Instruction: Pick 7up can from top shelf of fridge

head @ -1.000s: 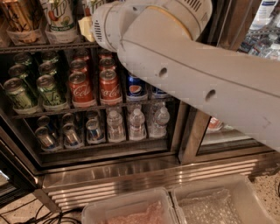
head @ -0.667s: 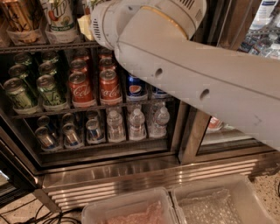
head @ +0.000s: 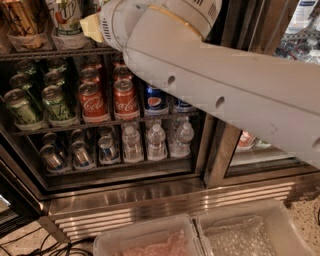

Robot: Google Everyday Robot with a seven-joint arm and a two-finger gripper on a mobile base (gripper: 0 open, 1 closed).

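The fridge (head: 125, 192) is a steel-framed cooler with wire shelves. Its top shelf (head: 47, 54) runs along the upper left. On it stands the 7up can (head: 65, 15), whitish with a green logo, cut off by the top edge. My big white arm (head: 225, 85) reaches in from the right across the upper picture. My gripper (head: 91, 27) is at the arm's end, just right of the 7up can at top-shelf height. Only a pale yellow part of it shows, and the rest is behind the wrist.
A tall gold can (head: 22, 20) stands left of the 7up can. The shelf below holds short green cans (head: 55, 102), red Coca-Cola cans (head: 92, 102) and Pepsi cans (head: 156, 100). Water bottles (head: 156, 142) stand lower down. Two clear plastic bins (head: 250, 232) sit on the floor in front.
The wrist end of my arm has edged slightly up and to the left beside the 7up can. The cans have not moved.
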